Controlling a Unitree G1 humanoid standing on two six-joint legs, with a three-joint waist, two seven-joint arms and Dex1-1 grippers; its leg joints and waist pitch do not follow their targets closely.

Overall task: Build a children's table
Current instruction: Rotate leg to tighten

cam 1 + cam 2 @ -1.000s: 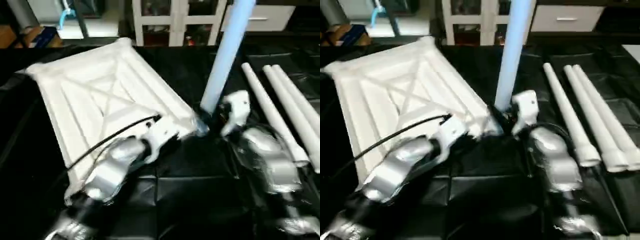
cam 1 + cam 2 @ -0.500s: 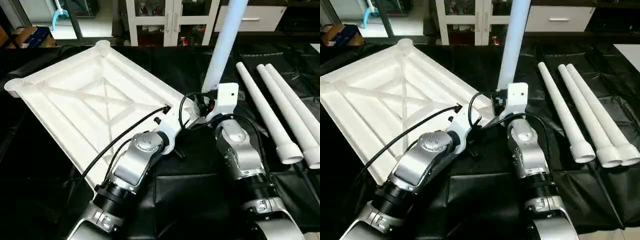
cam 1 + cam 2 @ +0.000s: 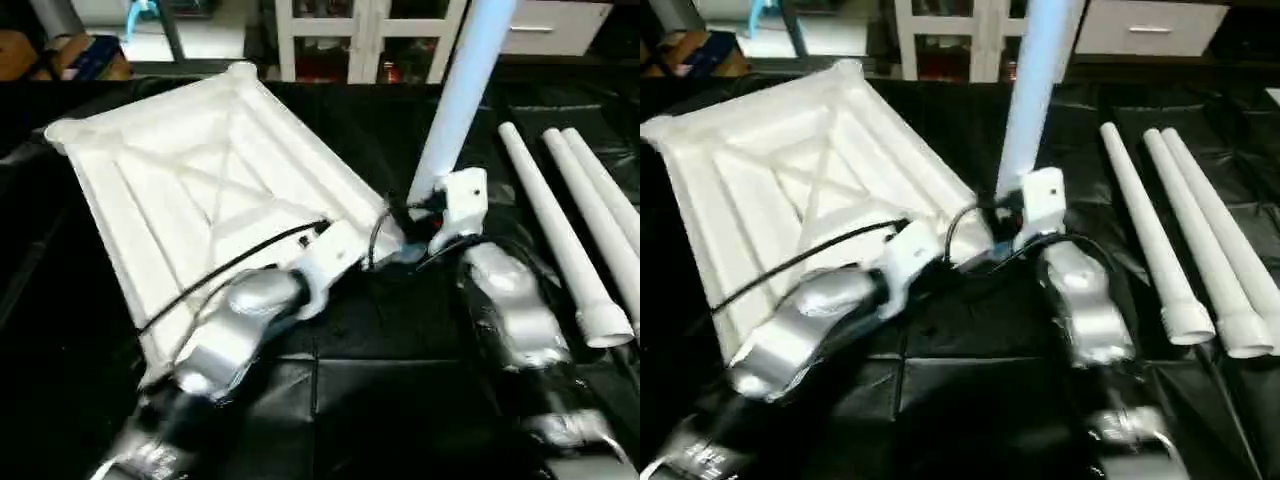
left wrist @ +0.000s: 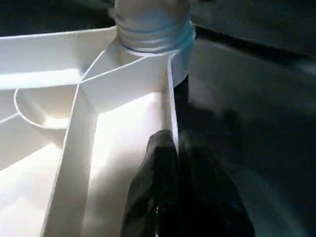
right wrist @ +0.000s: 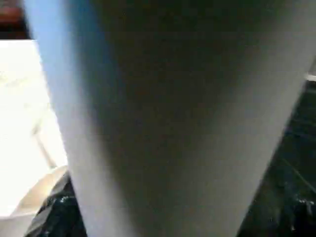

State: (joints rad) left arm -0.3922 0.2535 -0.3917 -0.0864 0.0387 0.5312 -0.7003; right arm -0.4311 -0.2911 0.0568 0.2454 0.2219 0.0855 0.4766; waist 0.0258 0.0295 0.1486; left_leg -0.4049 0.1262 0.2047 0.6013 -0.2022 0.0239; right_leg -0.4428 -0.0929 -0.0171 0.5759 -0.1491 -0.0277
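The white table top (image 3: 200, 190) lies upside down on the left, its X-ribbed underside facing up. One white leg (image 3: 455, 110) stands upright in the near right corner socket, and its ribbed end (image 4: 153, 29) sits in that socket. My left gripper (image 4: 165, 163) is shut on the thin rim wall of the table top, just beside that corner. At the foot of the upright leg (image 5: 163, 123) is my right gripper (image 3: 420, 218), very close to the leg. Three more legs (image 3: 1180, 240) lie side by side on the right.
A black sheet (image 3: 390, 370) covers the work surface. A white cabinet (image 3: 370, 40) stands along the back edge, with a blue box (image 3: 85, 55) at the back left. The loose legs reach almost to the right edge.
The head camera has shifted. The leg stays upright in the corner socket, and both arms keep their places at that corner.
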